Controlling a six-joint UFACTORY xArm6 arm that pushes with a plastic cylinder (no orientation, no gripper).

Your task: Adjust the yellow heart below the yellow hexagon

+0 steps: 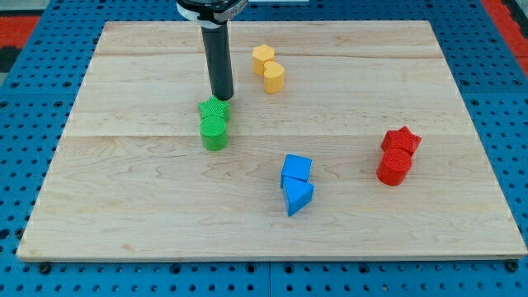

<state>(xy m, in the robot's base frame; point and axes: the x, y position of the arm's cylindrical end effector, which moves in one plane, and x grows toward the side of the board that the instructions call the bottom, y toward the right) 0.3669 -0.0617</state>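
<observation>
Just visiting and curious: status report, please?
My tip touching the green star, top side. Yellow heart already beside yellow hexagon, lower right. Nothing between tip and heart.

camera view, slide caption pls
My tip sits just above the green blocks, left of the yellow hexagon and yellow heart.

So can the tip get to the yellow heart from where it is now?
Probably yes. My tip sits just above the green star, and the yellow heart lies to the view's upper right across bare board. Nothing stands between them; the yellow hexagon touches the heart's far side.
</observation>
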